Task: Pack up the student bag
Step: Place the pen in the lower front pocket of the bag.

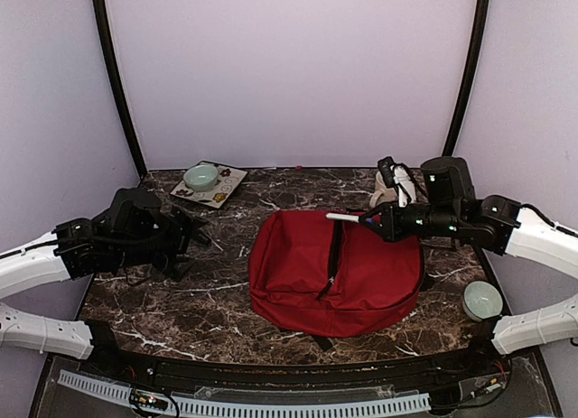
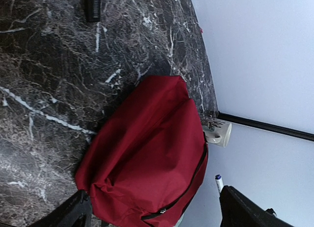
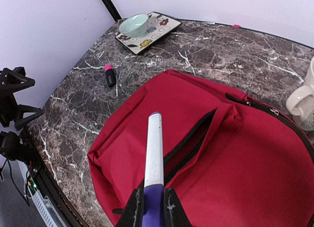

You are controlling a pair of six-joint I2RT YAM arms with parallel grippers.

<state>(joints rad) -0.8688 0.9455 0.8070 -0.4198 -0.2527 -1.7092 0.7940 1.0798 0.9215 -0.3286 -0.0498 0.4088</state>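
Seen from above, the student bag (image 1: 361,283) lies at the middle of the table (image 1: 163,301), right gripper (image 1: 372,222) at its far edge. Left wrist: the left gripper (image 2: 154,207) gapes wide, empty. Right wrist: a marker (image 3: 154,148) pinched firmly, best tipped down into the zipper opening (image 3: 191,136)

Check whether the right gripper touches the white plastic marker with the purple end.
Touching. Right wrist view: the right gripper clamps the marker on both sides of its purple end.

mug (image 3: 302,100) cropped (right edge), bag (image 3: 206,153) interior hidden
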